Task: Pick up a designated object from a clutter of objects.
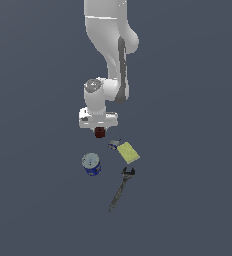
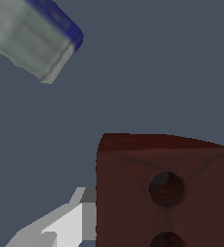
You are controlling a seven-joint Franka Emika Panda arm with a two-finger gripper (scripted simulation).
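Directly beneath the white end effector (image 1: 99,129), the small dark red-brown rectangular block (image 1: 99,132) is seen, tucked against the underside of the white hand; whether it rests on the dark grey table (image 1: 33,200) or is lifted clear cannot be told. No table edge or corner falls within either view, so the block can be placed only by its neighbours: the small grey piece (image 1: 114,144) and the flat yellow block (image 1: 128,152) lie near it, the blue can with a silver top (image 1: 91,164) a little further, and the long dark wrench (image 1: 121,189) furthest.

In the wrist view the block (image 2: 164,193) fills much of the picture, with two round dark holes in its face, and one light grey finger (image 2: 68,224) is seen just beside a flat side; contact cannot be confirmed. The opposite finger is hidden, so the end effector's opening cannot be judged.

The block is judged to be rigid, light and not fragile, with smooth faces that might slip. It would best be held across two opposite flat sides, near the middle, away from the edges.
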